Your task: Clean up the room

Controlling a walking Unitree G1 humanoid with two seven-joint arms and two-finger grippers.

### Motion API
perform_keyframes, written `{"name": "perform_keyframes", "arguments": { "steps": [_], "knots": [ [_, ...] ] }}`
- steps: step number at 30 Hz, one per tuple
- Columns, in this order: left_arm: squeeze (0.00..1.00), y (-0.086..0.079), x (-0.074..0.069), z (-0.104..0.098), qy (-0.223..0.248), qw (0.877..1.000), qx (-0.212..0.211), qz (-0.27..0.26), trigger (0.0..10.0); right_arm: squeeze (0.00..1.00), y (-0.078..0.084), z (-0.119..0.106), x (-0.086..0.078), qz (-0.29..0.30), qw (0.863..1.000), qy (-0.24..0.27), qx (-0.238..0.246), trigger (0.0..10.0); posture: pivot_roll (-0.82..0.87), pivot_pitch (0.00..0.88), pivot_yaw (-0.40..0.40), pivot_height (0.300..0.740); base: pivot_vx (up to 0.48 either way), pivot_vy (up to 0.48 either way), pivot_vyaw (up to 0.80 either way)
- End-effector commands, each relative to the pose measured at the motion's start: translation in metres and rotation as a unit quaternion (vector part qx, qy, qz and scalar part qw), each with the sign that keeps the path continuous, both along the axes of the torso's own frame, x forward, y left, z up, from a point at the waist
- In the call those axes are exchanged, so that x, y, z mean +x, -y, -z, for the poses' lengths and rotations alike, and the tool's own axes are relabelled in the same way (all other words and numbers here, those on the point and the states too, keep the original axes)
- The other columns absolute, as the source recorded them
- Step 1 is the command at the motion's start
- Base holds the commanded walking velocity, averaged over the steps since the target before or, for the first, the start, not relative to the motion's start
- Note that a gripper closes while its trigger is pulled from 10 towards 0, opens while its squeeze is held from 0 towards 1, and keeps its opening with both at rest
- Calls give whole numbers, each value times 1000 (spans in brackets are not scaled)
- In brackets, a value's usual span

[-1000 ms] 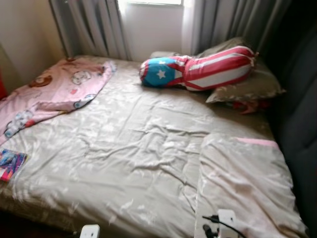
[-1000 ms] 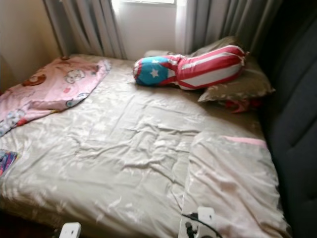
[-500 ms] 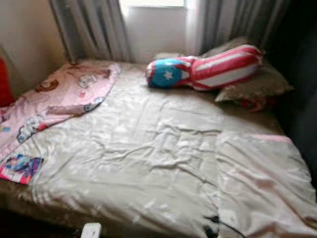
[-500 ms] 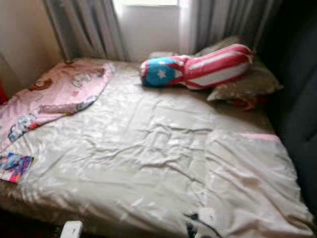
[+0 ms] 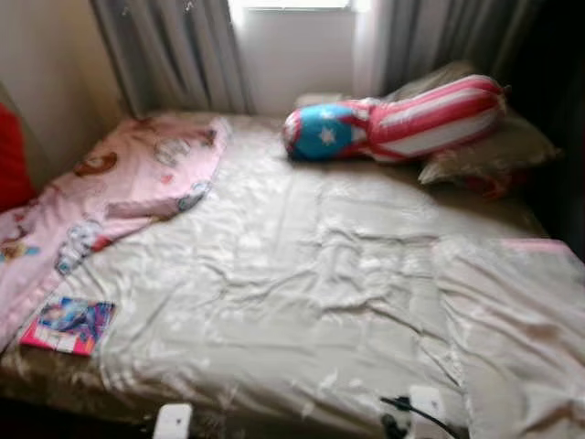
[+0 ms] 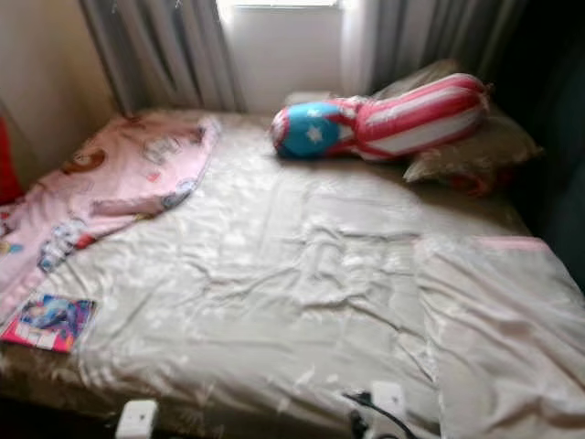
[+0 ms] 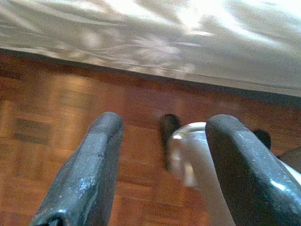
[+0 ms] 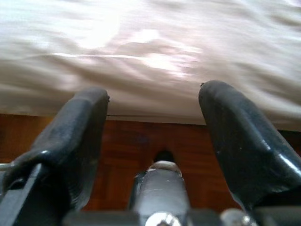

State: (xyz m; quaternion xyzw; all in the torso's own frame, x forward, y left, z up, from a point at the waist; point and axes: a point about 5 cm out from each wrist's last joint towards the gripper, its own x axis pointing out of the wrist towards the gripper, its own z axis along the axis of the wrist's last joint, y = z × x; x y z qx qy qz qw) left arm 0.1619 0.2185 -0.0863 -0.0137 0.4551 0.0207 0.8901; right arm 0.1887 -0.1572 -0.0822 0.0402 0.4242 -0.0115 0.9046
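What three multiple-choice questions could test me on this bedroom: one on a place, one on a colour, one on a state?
1. Where does the small colourful book lie?
A. near the bed's left front corner
B. on the striped pillow
C. on the floor

2. What colour is the blanket at the left?
A. green
B. pink
C. black

3. How is the left end effector?
A. shut on cloth
B. open, holding nothing
C. shut on a book

Answers: 1 A, it lies on the sheet there. 2 B, pink with cartoon prints. 3 B, its fingers stand apart over wooden floor.
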Motion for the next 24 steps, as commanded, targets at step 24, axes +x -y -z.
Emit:
{"name": "perform_keyframes", "arguments": {
  "steps": [24],
  "knots": [
    [0, 6, 29, -11, 28, 999, -4, -32, 10000, 0, 20, -10, 18, 26, 1000, 5, -15, 10000, -38, 0, 17, 740, 0, 480, 0]
  ]
}}
